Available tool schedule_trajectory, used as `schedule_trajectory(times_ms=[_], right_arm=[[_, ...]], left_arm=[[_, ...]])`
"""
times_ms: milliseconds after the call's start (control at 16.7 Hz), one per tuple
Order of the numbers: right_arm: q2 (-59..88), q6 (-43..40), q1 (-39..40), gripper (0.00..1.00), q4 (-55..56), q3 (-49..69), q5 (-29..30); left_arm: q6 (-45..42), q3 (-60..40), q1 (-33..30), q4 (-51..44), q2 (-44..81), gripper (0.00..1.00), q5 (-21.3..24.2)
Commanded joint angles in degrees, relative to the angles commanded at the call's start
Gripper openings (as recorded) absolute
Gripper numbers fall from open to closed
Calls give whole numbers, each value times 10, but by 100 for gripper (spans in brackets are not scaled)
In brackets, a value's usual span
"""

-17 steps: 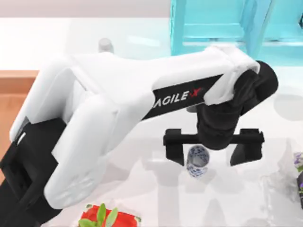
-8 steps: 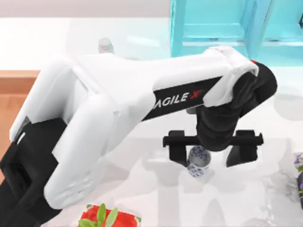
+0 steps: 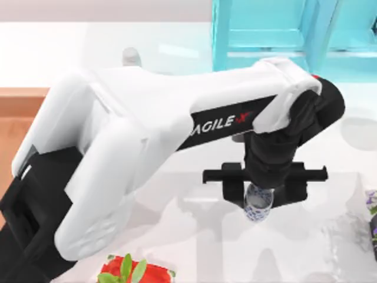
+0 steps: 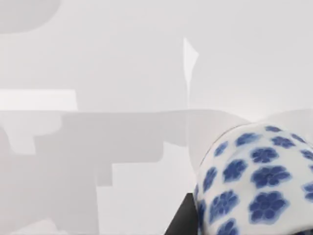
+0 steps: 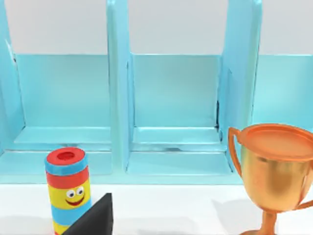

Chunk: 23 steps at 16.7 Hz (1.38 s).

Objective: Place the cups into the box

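The left gripper is placed over the table's middle-right part, with the patterned cup held between its fingers. The box lies well to the gripper's left, at the table's left edge. The shelf unit stands behind the gripper. A striped cylinder and a trophy stand before the shelf unit, well apart.

The left arm is big, white and smooth, with rounded shells. A black strip on its side says AGILE-X in white letters, with a red X. Its base part is black and boxy. The wrist is black and round. The left end effector is black, with a flat crossbar and two blocky fingers.
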<state>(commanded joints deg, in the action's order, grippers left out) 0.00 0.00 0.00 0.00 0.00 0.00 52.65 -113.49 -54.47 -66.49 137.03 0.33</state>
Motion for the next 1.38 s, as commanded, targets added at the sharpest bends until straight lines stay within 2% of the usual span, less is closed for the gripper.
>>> schedule_trajectory(times_ms=[60,120,720,1140,1380], right_arm=[[0,0,0,100,0,0,0],[0,0,0,100,0,0,0],[0,0,0,100,0,0,0],[0,0,0,100,0,0,0],[0,0,0,100,0,0,0]], left_arm=[[0,0,0,0,0,2,0],[0,0,0,0,0,0,0],[-5,7,6,-5,-9,0,0],[-71,96,74,-77,-182,0,-2],[-87,117,89,-96,-213,0,-2]])
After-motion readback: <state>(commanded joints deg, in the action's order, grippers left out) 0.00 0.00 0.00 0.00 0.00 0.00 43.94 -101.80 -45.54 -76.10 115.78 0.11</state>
